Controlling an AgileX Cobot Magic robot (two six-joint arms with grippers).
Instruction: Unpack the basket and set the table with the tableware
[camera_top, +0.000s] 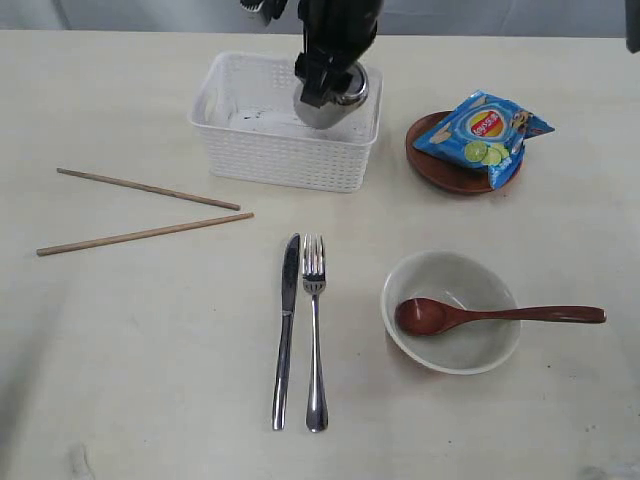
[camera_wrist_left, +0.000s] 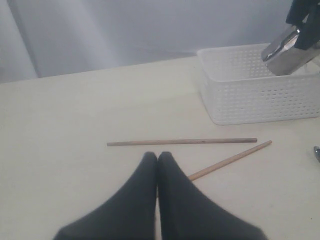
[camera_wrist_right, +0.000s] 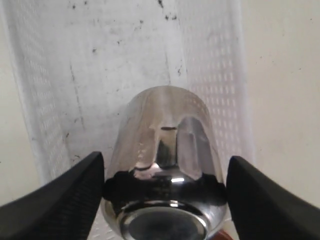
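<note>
My right gripper (camera_top: 326, 82) (camera_wrist_right: 165, 162) is shut on the small steel cup (camera_top: 338, 100) (camera_wrist_right: 165, 145), one finger on each side. It holds the cup tilted above the right part of the white basket (camera_top: 285, 160) (camera_wrist_right: 55, 80), whose floor shows bare. Set out on the table (camera_top: 150, 340) are two chopsticks (camera_top: 148, 188) (camera_top: 145, 234), a knife (camera_top: 286, 330) beside a fork (camera_top: 315, 330), and a pale bowl (camera_top: 470, 272) with the red-brown spoon (camera_top: 500, 315) resting in it. My left gripper (camera_wrist_left: 158, 156) is shut and empty, well above the table near the chopsticks (camera_wrist_left: 182, 142).
A red-brown wooden plate (camera_top: 437, 170) stands right of the basket, with a blue chips bag (camera_top: 483, 132) lying on it. In the left wrist view the basket (camera_wrist_left: 250, 100) and the held cup (camera_wrist_left: 287, 55) show far off beyond the chopsticks.
</note>
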